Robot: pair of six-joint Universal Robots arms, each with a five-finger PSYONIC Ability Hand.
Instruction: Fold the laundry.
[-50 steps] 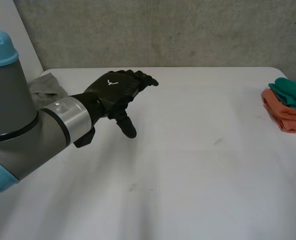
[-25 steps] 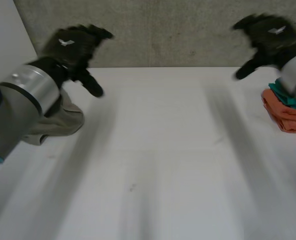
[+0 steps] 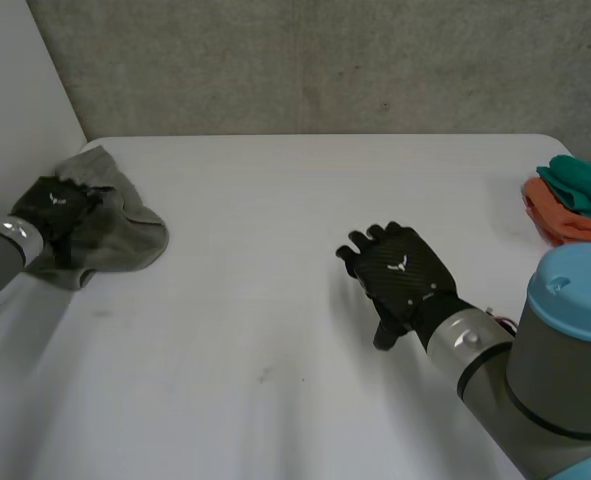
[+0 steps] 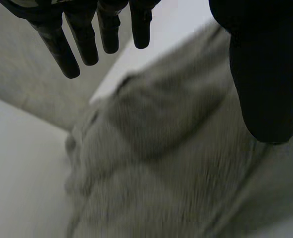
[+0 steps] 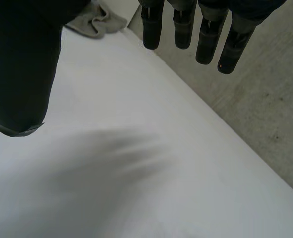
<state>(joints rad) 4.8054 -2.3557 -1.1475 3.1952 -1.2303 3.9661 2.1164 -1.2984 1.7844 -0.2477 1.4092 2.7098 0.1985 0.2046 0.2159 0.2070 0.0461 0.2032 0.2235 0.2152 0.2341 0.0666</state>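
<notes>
Grey cloth [image 3: 125,235] bunched far left, overhung by left hand [image 3: 53,205], fingers apart; right hand [image 3: 400,275], likewise spread, placed well apart over desk [image 3: 275,340] middle.

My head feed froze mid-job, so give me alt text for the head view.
The left hand, fingers open, is over a crumpled grey cloth at the white table's left edge. The right hand hovers open over the bare middle; a teal cloth lies on a folded orange cloth at the right edge.
</notes>
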